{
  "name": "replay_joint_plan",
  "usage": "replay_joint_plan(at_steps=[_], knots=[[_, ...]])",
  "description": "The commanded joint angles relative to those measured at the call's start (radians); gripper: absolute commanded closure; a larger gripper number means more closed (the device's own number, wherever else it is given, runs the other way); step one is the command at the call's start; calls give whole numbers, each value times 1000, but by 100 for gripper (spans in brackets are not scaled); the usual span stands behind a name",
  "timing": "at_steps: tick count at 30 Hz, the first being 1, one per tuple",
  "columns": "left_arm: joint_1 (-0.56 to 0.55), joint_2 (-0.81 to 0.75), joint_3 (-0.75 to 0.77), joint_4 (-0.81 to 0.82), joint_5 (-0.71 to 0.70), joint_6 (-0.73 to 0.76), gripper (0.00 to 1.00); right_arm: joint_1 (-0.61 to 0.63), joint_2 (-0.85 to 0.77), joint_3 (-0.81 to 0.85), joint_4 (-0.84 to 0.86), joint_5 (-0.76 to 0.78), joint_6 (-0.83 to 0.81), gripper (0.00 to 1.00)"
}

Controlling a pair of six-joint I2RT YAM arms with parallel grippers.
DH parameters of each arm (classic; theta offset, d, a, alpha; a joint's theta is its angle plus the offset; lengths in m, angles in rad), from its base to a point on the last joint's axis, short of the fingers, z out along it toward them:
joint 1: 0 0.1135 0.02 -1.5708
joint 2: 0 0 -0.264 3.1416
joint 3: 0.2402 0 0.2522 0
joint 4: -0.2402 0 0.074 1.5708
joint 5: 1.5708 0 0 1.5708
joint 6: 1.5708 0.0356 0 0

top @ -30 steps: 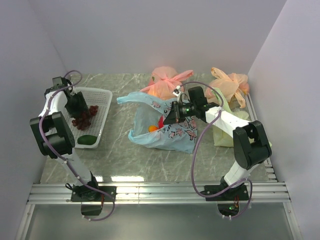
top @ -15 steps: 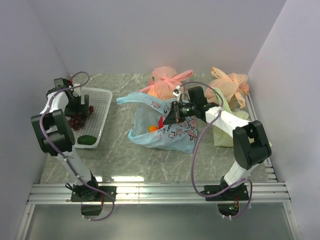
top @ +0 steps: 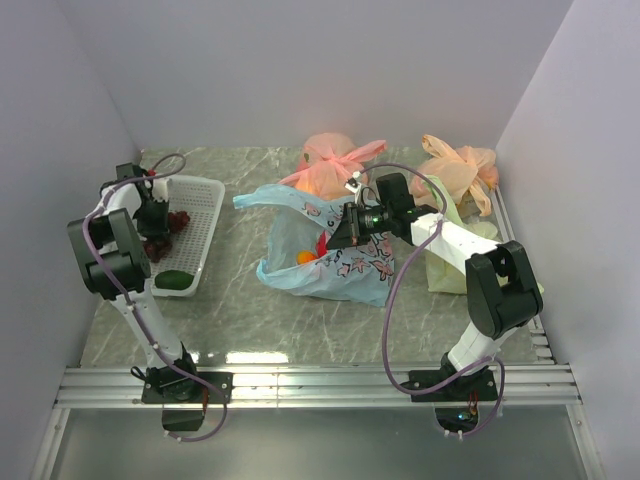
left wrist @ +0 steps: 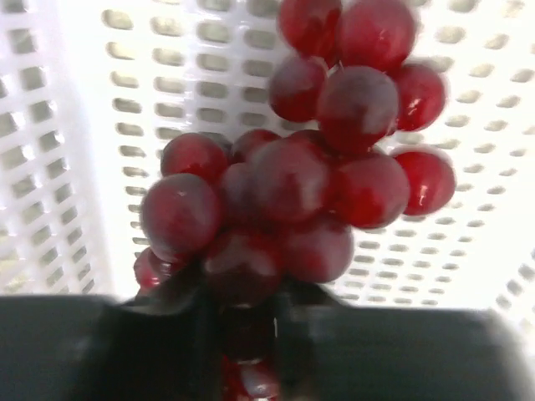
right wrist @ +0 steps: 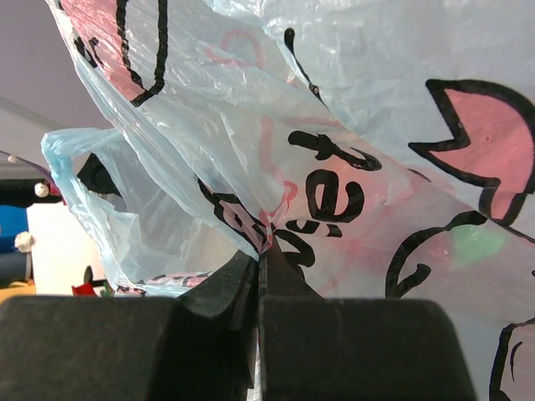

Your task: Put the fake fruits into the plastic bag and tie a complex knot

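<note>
A dark red grape bunch (left wrist: 309, 184) lies in the white basket (top: 207, 225) at the left. My left gripper (top: 156, 222) reaches down into the basket, and the left wrist view shows its jaws (left wrist: 247, 292) closed round the lower grapes of the bunch. A dark green oblong fruit (top: 175, 280) rests at the basket's near end. The light blue plastic bag (top: 330, 262) lies open in the middle, with a red fruit (top: 321, 243) and an orange fruit (top: 305, 257) inside. My right gripper (top: 336, 238) is shut on the bag's printed film (right wrist: 261, 242) and holds its rim up. No knot shows on the blue bag.
Two tied pink-orange bags (top: 335, 160) (top: 460, 165) sit at the back. A yellow-green bag (top: 442, 262) lies under the right arm. Grey walls close in the left, right and back sides, and a metal rail runs along the near edge.
My left gripper has dropped a little into the basket and closed on the grape bunch. The right arm and the bag have stayed still.
</note>
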Motion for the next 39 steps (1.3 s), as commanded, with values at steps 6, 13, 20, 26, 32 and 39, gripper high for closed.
replay_joint_plan(at_steps=[6,13,20,26,32,39], knots=[[-14,-196,105,-175,482,86,100,-5,-29,40,19,-1,-2,100],[-149,-380,159,-354,582,274,100,-7,-53,39,50,3,33,100],[-363,-536,94,-319,621,298,100,-5,-55,48,65,-1,73,100],[-535,-592,-59,-203,468,288,100,-7,-125,48,82,46,105,100],[-698,-495,-58,-146,285,213,100,0,-170,26,93,39,136,100],[-816,-271,226,-209,204,104,92,13,-174,-4,37,54,59,100]])
